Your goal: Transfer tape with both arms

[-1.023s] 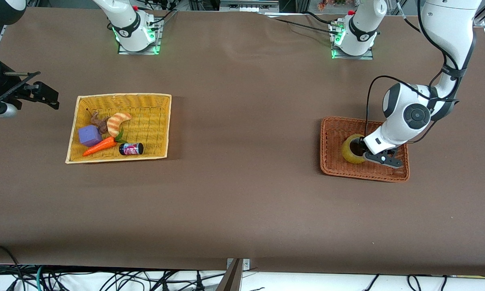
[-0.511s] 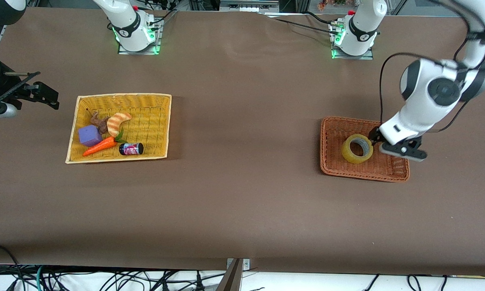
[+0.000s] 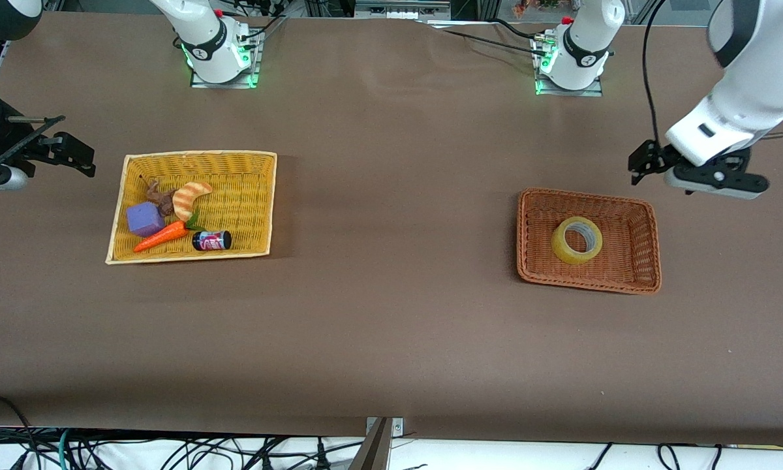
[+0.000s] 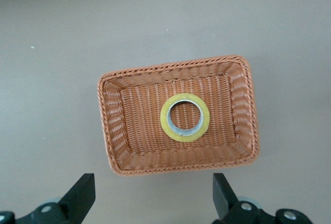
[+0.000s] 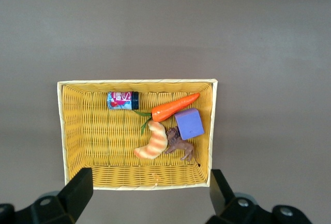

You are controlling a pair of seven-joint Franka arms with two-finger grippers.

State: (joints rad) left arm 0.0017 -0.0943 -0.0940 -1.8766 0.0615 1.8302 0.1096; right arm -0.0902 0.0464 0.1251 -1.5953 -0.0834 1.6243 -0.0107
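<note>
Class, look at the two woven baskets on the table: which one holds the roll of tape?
The brown basket toward the left arm's end; the tape lies alone in it, while the yellow basket holds toys.

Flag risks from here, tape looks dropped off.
1. The tape lies flat in the brown basket, apart from the walls; a regrasp would probably need a finger through its core.
2. The left gripper, open, hangs high above the basket; a low sweep might clip it.
3. The right gripper, open, waits above the yellow basket, so little risk there.
</note>
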